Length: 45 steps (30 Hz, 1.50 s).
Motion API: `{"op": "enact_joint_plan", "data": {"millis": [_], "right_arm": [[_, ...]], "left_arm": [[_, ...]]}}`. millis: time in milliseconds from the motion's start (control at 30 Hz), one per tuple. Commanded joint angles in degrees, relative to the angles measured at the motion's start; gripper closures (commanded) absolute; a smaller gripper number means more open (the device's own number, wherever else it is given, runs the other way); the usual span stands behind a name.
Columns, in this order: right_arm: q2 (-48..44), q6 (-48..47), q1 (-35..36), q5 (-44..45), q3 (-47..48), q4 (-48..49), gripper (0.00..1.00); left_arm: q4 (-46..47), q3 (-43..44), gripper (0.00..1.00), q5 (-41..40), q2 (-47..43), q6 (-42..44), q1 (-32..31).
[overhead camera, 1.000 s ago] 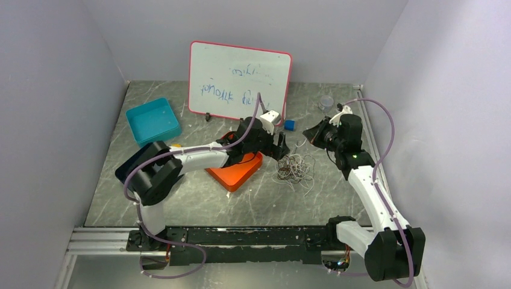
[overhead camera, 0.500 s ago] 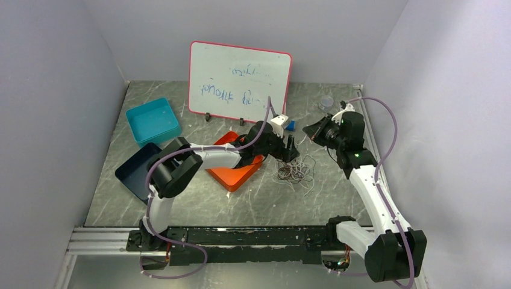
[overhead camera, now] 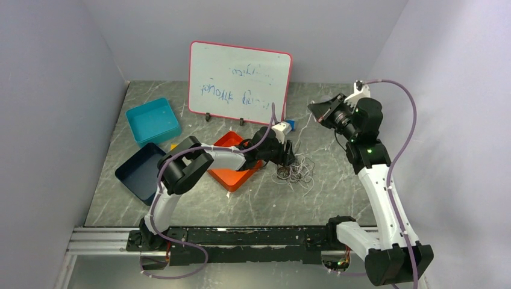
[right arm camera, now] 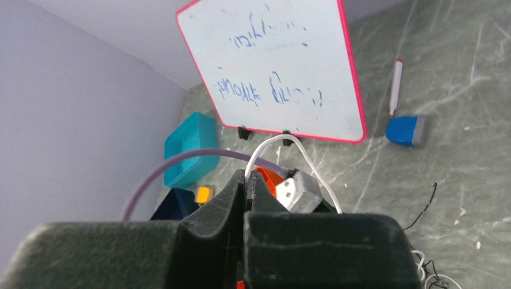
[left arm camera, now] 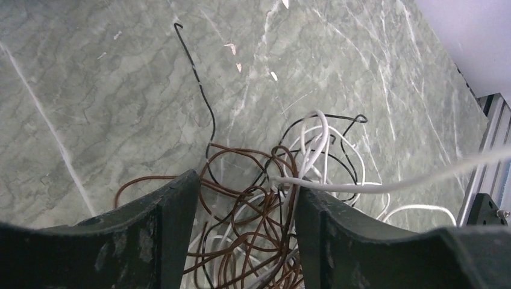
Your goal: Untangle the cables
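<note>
The cables (overhead camera: pixel 296 171) lie in a small tangle on the grey table, right of the orange tray. In the left wrist view they are looped brown, white and black wires (left arm camera: pixel 256 208). My left gripper (overhead camera: pixel 288 158) is open and low over the tangle's left side, and its fingers (left arm camera: pixel 175 223) straddle the brown loops. One white cable (left arm camera: pixel 337 187) runs taut out of the tangle to the right. My right gripper (overhead camera: pixel 317 109) is raised above the table's back right. It is shut on a white cable whose loop (right arm camera: pixel 283 138) shows above its tips (right arm camera: pixel 246 178).
A whiteboard (overhead camera: pixel 240 81) stands at the back. A teal bin (overhead camera: pixel 153 120) and a dark blue bin (overhead camera: pixel 138 171) sit at the left, and the orange tray (overhead camera: pixel 232 176) is under the left arm. A blue eraser (right arm camera: pixel 405 130) and a marker (right arm camera: pixel 395 84) lie near the whiteboard.
My left gripper has reached right and down over the tangle. My right arm has lifted up and back, drawing a white cable out of the pile.
</note>
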Motion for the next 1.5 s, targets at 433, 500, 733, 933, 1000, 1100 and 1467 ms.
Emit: {"op": "enact_joint_plan", "data": {"millis": [433, 500, 733, 933, 1000, 1100, 1467], "right_arm": [[1.07, -3.56, -0.3, 3.03, 25.05, -7.54, 1.0], [1.69, -4.89, -0.24, 4.72, 28.5, -8.32, 1.0], [3.99, -8.15, -0.23, 9.14, 38.43, -8.86, 1.0], [5.18, -10.84, -0.27, 13.27, 44.37, -7.3, 1.0], [5.53, -11.86, -0.23, 14.85, 46.24, -6.71, 1.0], [6.12, -13.33, -0.3, 16.98, 48.75, -5.37, 1.0], [10.74, -16.29, -0.3, 21.67, 60.1, 0.56, 1.0]], "left_arm": [[1.65, -0.34, 0.44, 1.82, -0.09, -0.26, -0.75], [1.73, -0.69, 0.44, 1.81, -0.2, -0.21, -0.8], [2.27, -2.11, 0.45, 1.63, -0.54, -0.51, -0.97], [2.51, -2.85, 0.46, 1.57, -0.63, -0.7, -0.93], [2.65, -3.11, 0.46, 1.53, -0.71, -0.7, -0.93], [2.81, -3.61, 0.45, 1.47, -0.98, -0.78, -0.93], [3.16, -4.98, 0.44, 1.21, -1.51, -0.86, -1.02]]}}
